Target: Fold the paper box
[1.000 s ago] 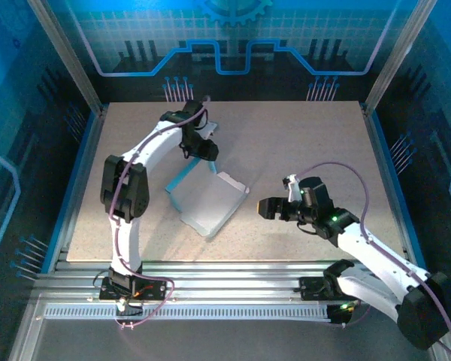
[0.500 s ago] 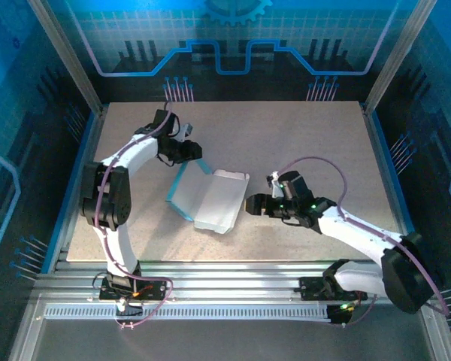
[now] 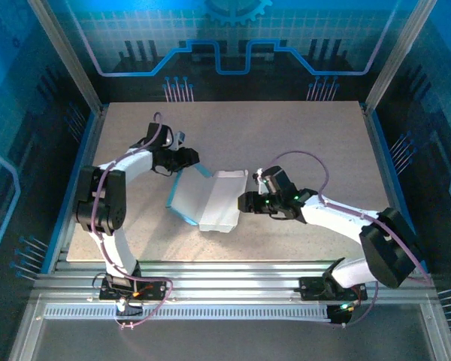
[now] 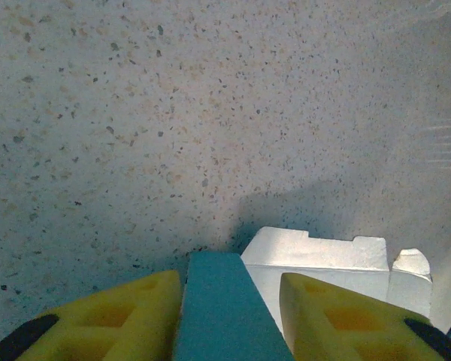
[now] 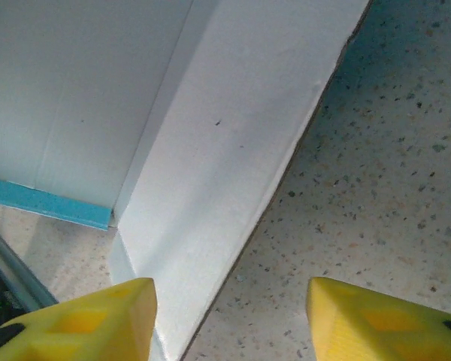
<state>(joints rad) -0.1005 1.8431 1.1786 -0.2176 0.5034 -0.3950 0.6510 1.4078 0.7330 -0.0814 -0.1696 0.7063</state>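
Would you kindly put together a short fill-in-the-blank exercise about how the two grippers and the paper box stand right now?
1. The left gripper pinches a flap of the paper box that is ___ in colour.
2. The right gripper has its jaws ___ at the box's pale edge.
3. Seen from above, the box lies ___ the two grippers.
Missing words: blue; open; between.

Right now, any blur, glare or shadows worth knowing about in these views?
Top external: sharp, evenly lit table, blue-tinted surround. Left wrist: the paper box casts a soft shadow on the table behind it. Right wrist: its pale inner side looks flat and washed out, no hard glare.
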